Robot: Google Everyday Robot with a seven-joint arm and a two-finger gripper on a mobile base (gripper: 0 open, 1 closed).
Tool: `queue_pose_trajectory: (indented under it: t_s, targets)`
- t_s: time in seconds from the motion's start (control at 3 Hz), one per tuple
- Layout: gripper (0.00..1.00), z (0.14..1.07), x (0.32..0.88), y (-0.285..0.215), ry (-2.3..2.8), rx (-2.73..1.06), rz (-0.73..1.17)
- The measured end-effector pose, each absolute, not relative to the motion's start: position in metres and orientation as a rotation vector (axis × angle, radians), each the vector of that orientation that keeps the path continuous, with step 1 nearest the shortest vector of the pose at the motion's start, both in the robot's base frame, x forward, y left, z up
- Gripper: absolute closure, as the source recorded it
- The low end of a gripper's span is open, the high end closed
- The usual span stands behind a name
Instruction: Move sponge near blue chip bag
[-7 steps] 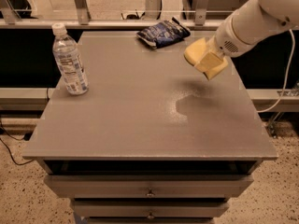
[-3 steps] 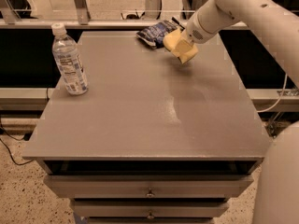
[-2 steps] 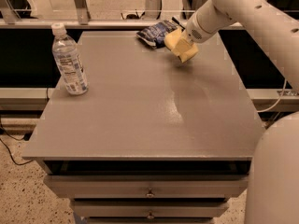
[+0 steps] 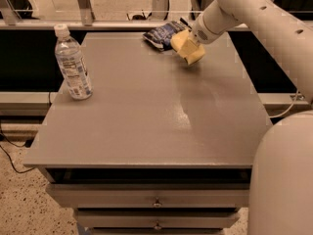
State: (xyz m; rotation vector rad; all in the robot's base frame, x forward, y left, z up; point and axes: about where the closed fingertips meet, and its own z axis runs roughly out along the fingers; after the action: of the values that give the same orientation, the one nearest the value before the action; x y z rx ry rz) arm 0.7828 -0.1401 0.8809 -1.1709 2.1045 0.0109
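Observation:
The pale yellow sponge (image 4: 187,48) is at my gripper (image 4: 190,44) at the far side of the grey table, low over the surface. The gripper is opening to release it, coming in from the upper right on the white arm (image 4: 244,9). The dark blue chip bag (image 4: 160,35) lies wrinkled at the table's far edge, just left of the sponge and nearly touching it. The gripper's fingers are mostly hidden behind the sponge.
A clear plastic water bottle (image 4: 72,64) stands upright at the table's (image 4: 146,121) left side. Drawers (image 4: 156,199) sit under the front edge. My own white body (image 4: 288,180) fills the lower right. A rail runs behind the table.
My gripper has carried the sponge from the right side of the table up and left to beside the blue chip bag, then has nearly stopped there.

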Motion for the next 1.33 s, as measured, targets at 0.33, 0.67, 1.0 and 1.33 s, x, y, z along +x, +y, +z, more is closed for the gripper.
queue_pose_trajectory:
  t_s: [0.33,0.67,1.0,1.33]
  targets:
    - [0.16,0.878,0.786,-0.139,2.11,-1.165,0.014]
    - [0.0,0.877,0.786,-0.136,2.109,-1.165,0.027]
    - [0.0,0.882,0.78,-0.14,2.104,-1.156,0.034]
    - [0.0,0.89,0.764,-0.159,2.09,-1.117,0.064]
